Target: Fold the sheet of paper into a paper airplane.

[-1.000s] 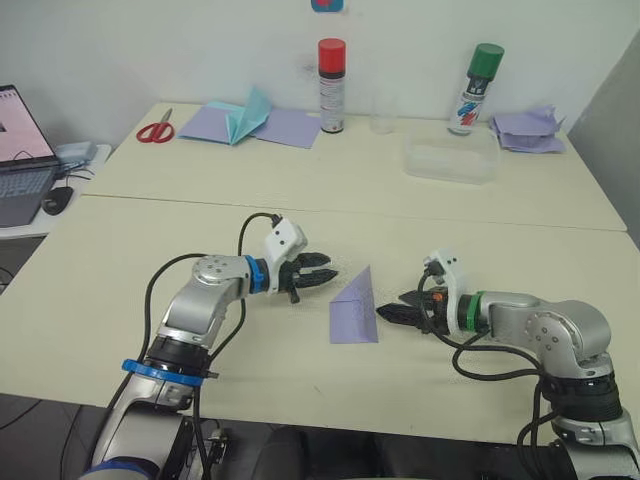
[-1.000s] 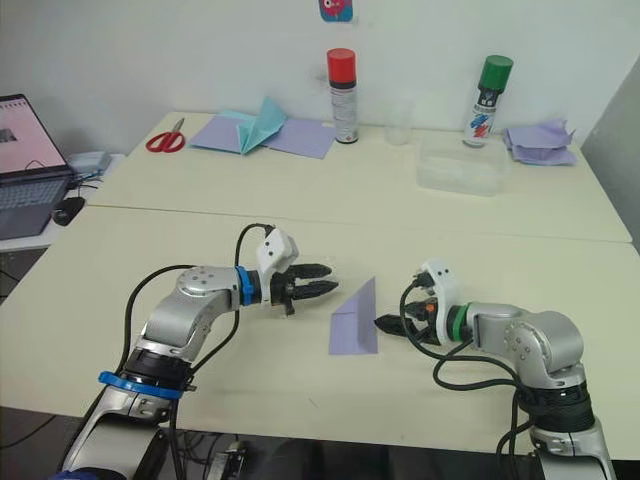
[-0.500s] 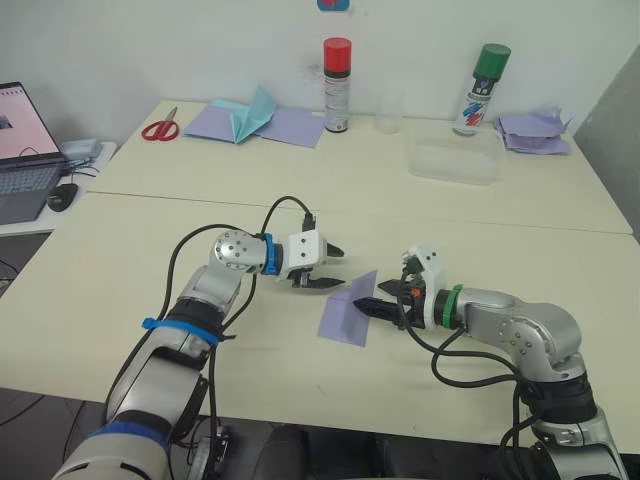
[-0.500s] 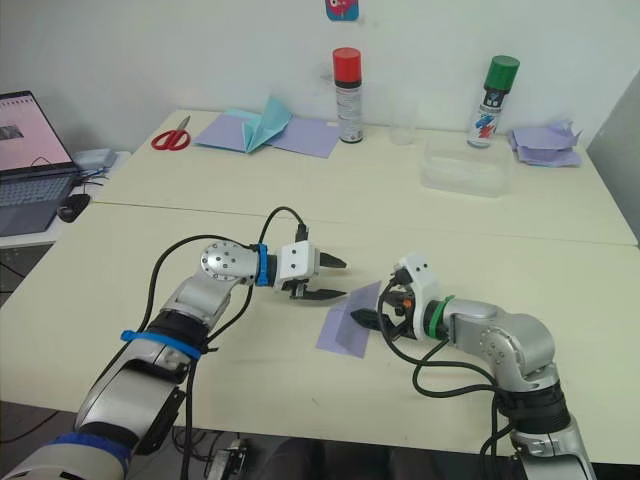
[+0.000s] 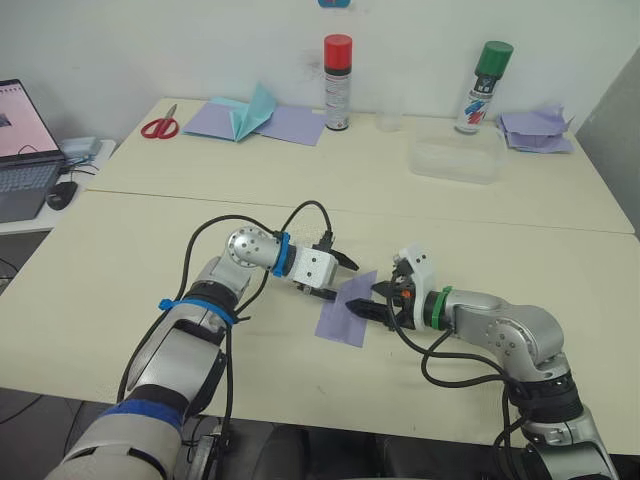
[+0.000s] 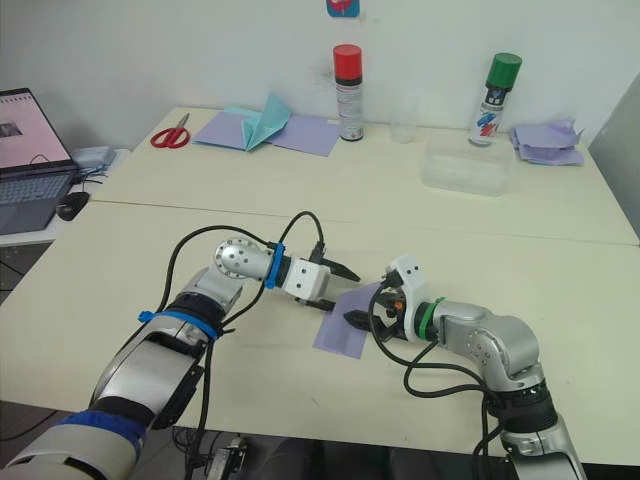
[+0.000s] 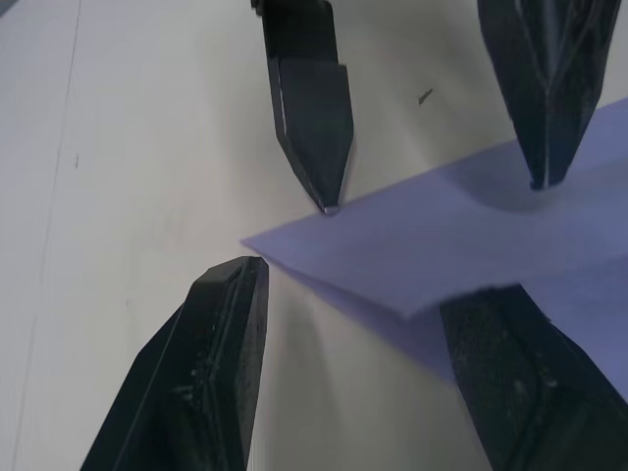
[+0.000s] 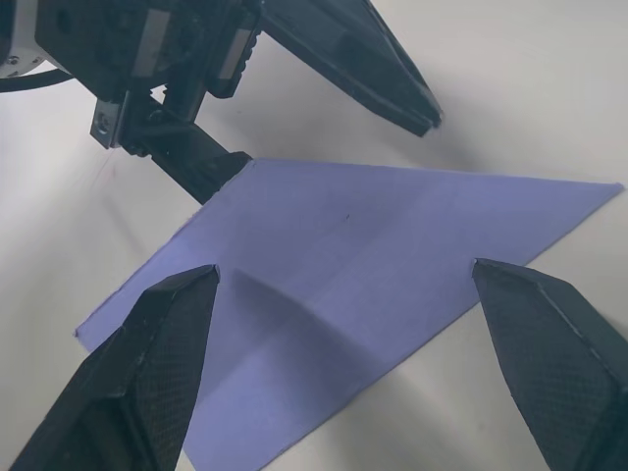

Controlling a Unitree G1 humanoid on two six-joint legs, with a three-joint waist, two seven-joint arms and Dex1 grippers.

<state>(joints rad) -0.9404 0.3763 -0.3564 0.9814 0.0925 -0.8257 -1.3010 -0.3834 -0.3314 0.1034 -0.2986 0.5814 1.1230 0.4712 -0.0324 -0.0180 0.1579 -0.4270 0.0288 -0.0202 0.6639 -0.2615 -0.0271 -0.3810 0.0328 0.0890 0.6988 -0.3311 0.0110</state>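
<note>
Left gripper (image 5: 342, 281) fingers spread apart, tips at the upper-left corner of the sheet of paper (image 5: 345, 310), one finger over the paper edge and one just off it in the left wrist view; nothing clamped. Right gripper (image 5: 364, 303) fingers also apart, tips resting on or just over the paper's right part, pointing at the left gripper; in the right wrist view the lavender sheet lies between its two fingers (image 8: 147, 383) with a soft crease bump across it. Paper sits low centre of the frame on the cream table (image 5: 120, 270), lying mostly flat with one fold. Versus 1.0 s ago: the sheet then lay folded on the table with a pointed top, with both grippers apart from it on either side; since then both arms have closed in toward the middle and the sheet has been turned and shifted a little. Versus 0.5 s ago: left gripper has come closer, now reaching the paper corner. Far edge of the table, upper frame: red-capped spray can (image 5: 337, 69), green-capped spray can (image 5: 479, 87) with a red-white-blue label, writing unreadable, clear plastic box (image 5: 453, 161), clear cup (image 5: 387, 113), red scissors (image 5: 156, 128), pale-blue folded paper on lavender sheets (image 5: 250, 117), heap of lavender papers (image 5: 533, 131) upper right. Laptop (image 5: 22, 150) and mouse (image 5: 57, 196) at left edge.
</note>
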